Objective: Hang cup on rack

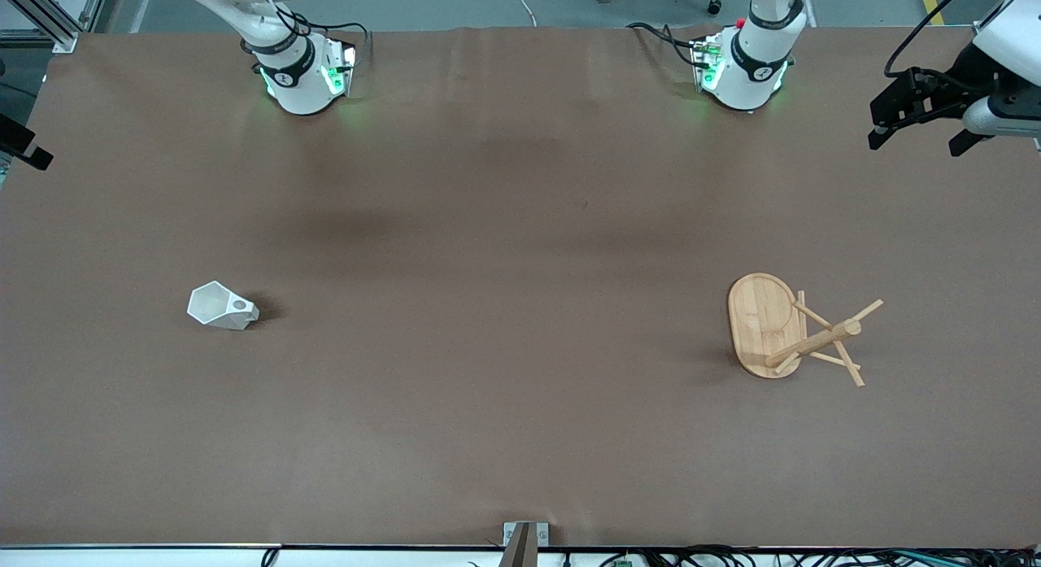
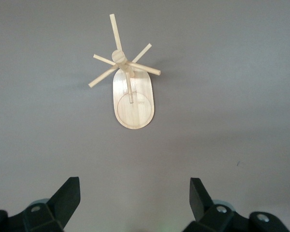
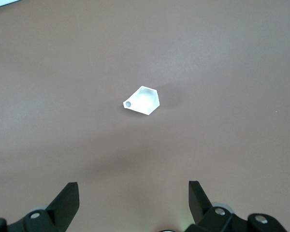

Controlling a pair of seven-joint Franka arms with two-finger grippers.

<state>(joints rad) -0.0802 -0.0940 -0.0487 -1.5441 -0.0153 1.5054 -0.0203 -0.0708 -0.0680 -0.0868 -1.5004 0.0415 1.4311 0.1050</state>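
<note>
Nothing done yet. Cup (image 1: pixel 222 306) on bench (image 1: pixel 504 307) twd right arm's end, rack (image 1: pixel 785 329) well apart twd left arm's end. Left gripper (image 2: pixel 134 193) & right gripper (image 3: pixel 133 193): fingers wide open, empty, up over bench. Pick + hang both left.

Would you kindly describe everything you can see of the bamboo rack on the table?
The rack is a light bamboo mug tree: a flat oval base, a round central post and several thin pegs angling out near the post's top. It stands upright on the brown table, toward the left arm's end. Its pegs are all bare; nothing hangs on it or touches it apart from the table. The cup lies well apart, toward the right arm's end.
</note>
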